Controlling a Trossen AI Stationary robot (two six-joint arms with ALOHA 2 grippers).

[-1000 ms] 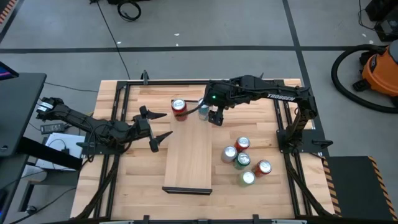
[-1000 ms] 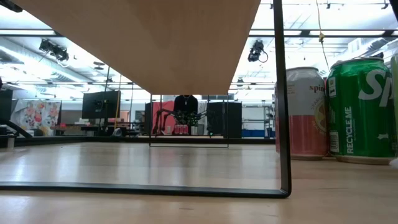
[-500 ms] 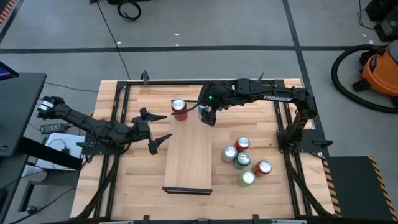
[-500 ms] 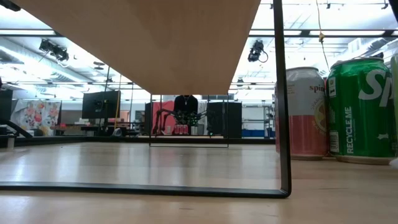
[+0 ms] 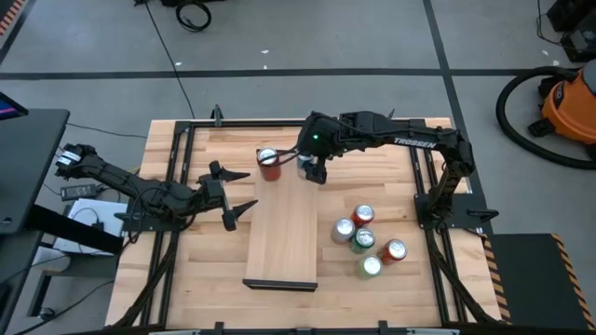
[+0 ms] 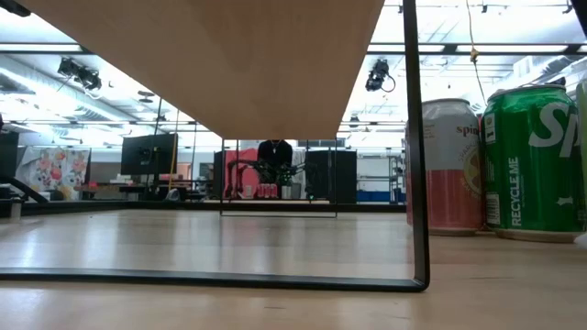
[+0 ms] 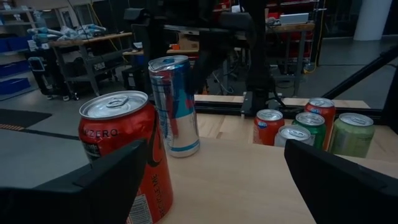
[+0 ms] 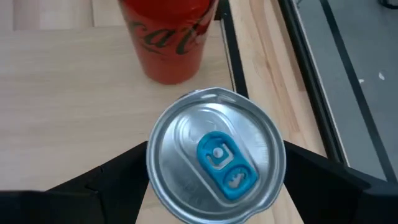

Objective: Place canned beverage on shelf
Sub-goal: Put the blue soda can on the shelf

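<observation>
The shelf (image 5: 281,233), a long light-wood board, lies down the middle of the table. A red can (image 5: 269,162) (image 7: 124,155) stands on its far end. Next to it is a slim silver-and-blue can (image 7: 176,106) (image 8: 216,155), upright, with my right gripper (image 5: 312,169) (image 8: 216,149) shut on it from above. Its base is at the shelf's top; whether it touches, I cannot tell. My left gripper (image 5: 235,192) hangs open and level off the shelf's left side, holding nothing. My right gripper pinches the slim can between its two fingers (image 8: 118,177), one on each side of the can's wall just under the top rim (image 8: 152,158). The fingers slant down from the table's right and far side. The can stays upright.
Several cans (image 5: 365,239) (image 7: 298,124) stand in a cluster on the tabletop to the right of the shelf; the low view shows a pink one (image 6: 445,165) and a green one (image 6: 532,156) beside the shelf's dark leg (image 6: 415,137). A black frame (image 5: 182,149) rims the table.
My right gripper has moved a little toward the table's left, nearer the red can, with the slim can between its fingers, and its wrist has tipped and rolled slightly. The can stays upright.
</observation>
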